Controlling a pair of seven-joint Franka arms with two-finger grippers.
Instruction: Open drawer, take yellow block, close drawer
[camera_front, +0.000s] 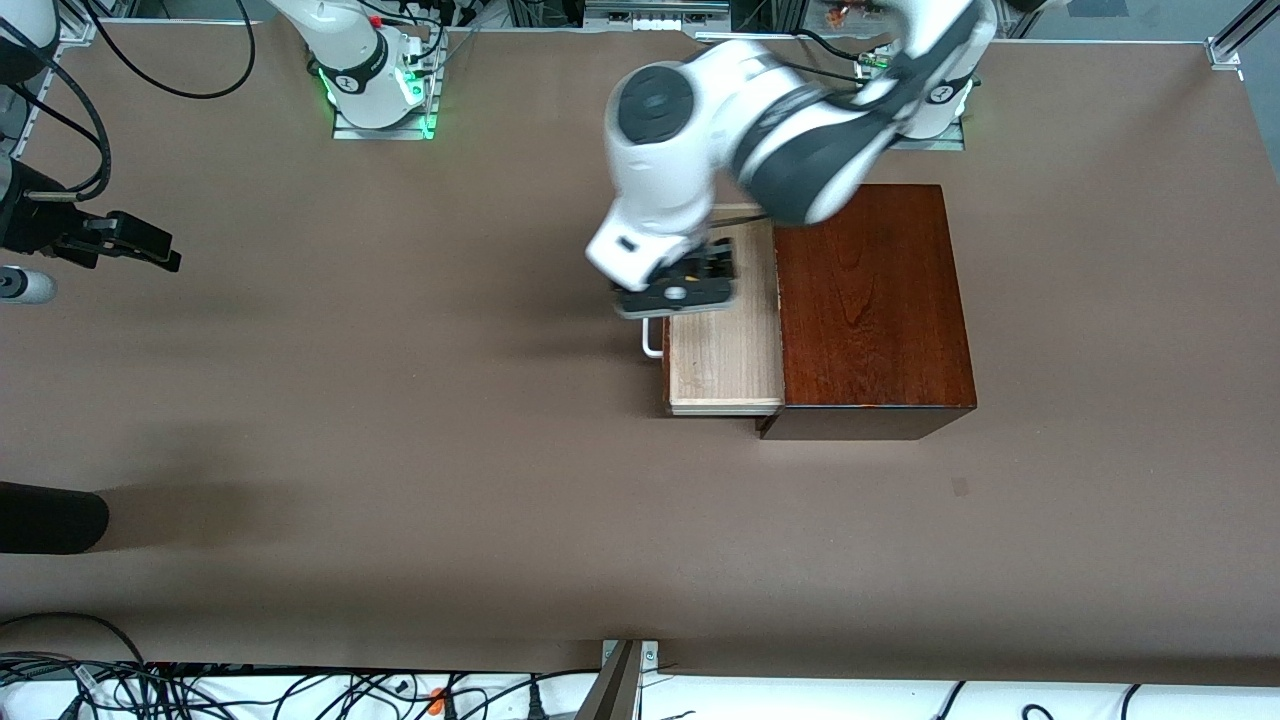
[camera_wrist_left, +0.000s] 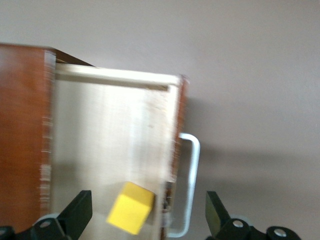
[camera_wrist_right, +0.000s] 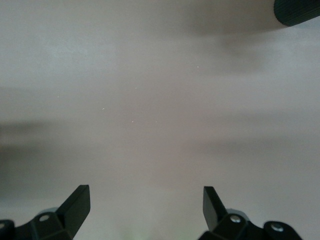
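Note:
The drawer (camera_front: 725, 365) of the reddish-brown wooden box (camera_front: 872, 300) stands pulled out toward the right arm's end of the table, its pale interior (camera_wrist_left: 110, 145) showing and its white bar handle (camera_front: 652, 342) at the front. My left gripper (camera_front: 685, 288) hangs open over the drawer. In the left wrist view the yellow block (camera_wrist_left: 131, 207) lies on the drawer floor against the front panel, below and between the open fingers (camera_wrist_left: 79, 211), untouched. The handle (camera_wrist_left: 193, 185) also falls between them. In the front view the block is hidden under the hand. My right gripper (camera_front: 160, 250) waits open above bare table at the right arm's end.
A black rounded object (camera_front: 50, 516) reaches in over the table edge at the right arm's end, nearer the front camera; its tip (camera_wrist_right: 299, 11) shows in the right wrist view. Brown tabletop (camera_front: 400, 420) surrounds the box.

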